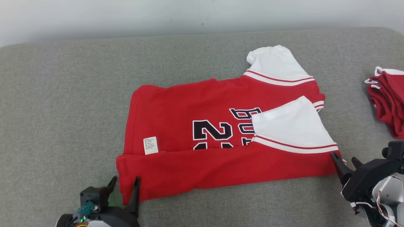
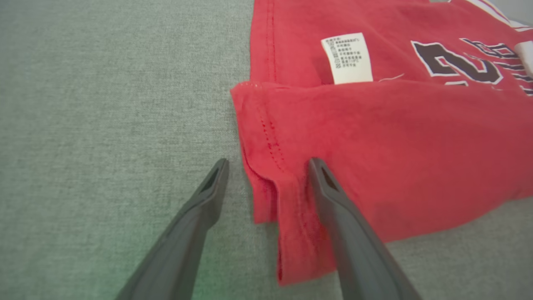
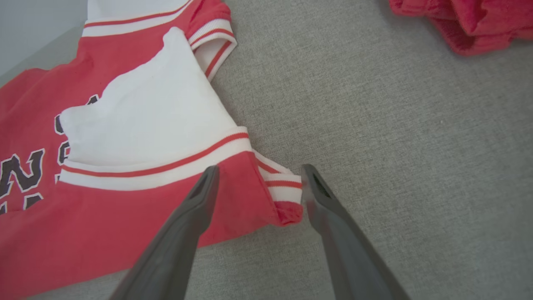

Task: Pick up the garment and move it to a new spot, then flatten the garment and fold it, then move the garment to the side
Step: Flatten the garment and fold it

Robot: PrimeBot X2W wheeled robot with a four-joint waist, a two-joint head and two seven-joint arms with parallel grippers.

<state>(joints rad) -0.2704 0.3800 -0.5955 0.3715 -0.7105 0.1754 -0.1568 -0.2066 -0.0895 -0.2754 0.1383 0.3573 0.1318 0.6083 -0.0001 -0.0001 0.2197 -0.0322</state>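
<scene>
Partway through folding shirt [image 1: 189,126], near edge turned over. Straddling corners: left gripper [image 1: 125,179] at 7 o'clock, right gripper [image 1: 344,157] at 4, jaws apart. Remaining: more folds, moving aside.

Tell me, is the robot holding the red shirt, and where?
No, nothing is held. The left gripper and right gripper stand open at the red shirt's near corners, not pinching.
</scene>
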